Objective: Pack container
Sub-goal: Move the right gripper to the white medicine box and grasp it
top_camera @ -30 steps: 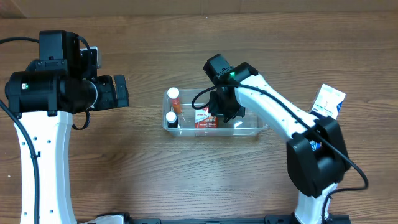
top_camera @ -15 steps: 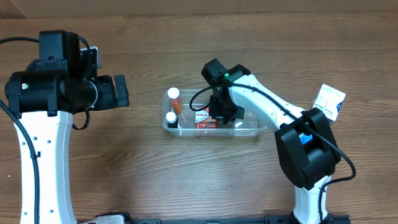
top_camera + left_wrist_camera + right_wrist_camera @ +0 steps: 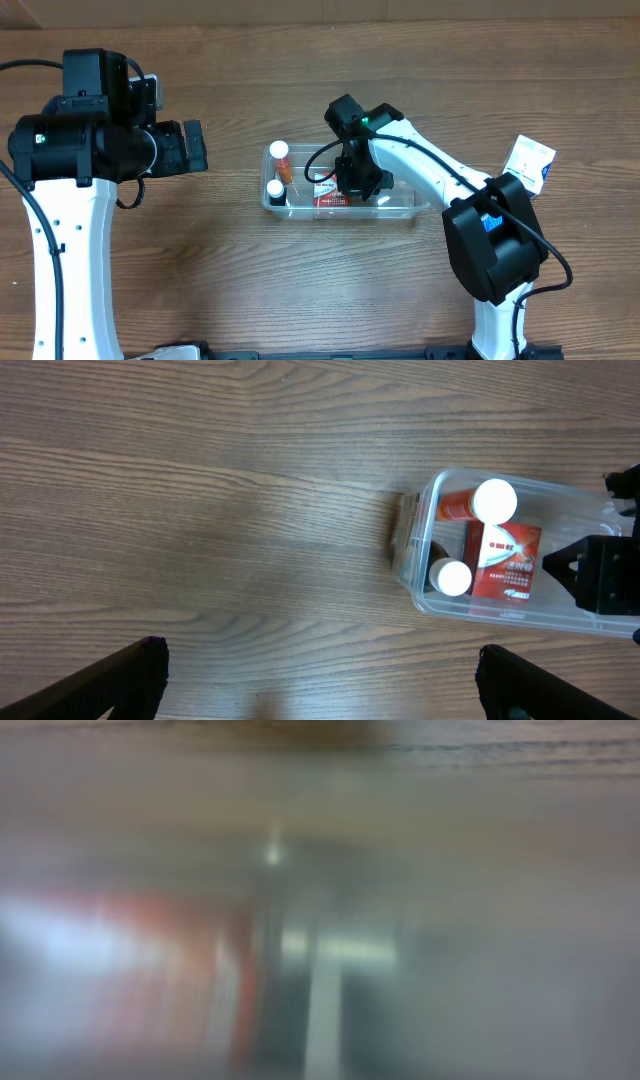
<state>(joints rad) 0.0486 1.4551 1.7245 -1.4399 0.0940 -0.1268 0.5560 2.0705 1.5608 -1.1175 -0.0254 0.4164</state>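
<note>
The clear plastic container sits mid-table. It holds an orange bottle with a white cap, a dark bottle with a white cap and a red box. My right gripper is down inside the container, just right of the red box; its jaws are hidden and the right wrist view is a blur. My left gripper is open and empty, high over bare table to the left. The left wrist view shows the container, the orange bottle, the red box and my wide-apart fingers.
A white and blue box lies on the table at the far right, beside the right arm. The wooden table surrounds the container.
The right gripper has shifted slightly left and lower into the container beside the red box, then held almost still. The left arm has not moved.
</note>
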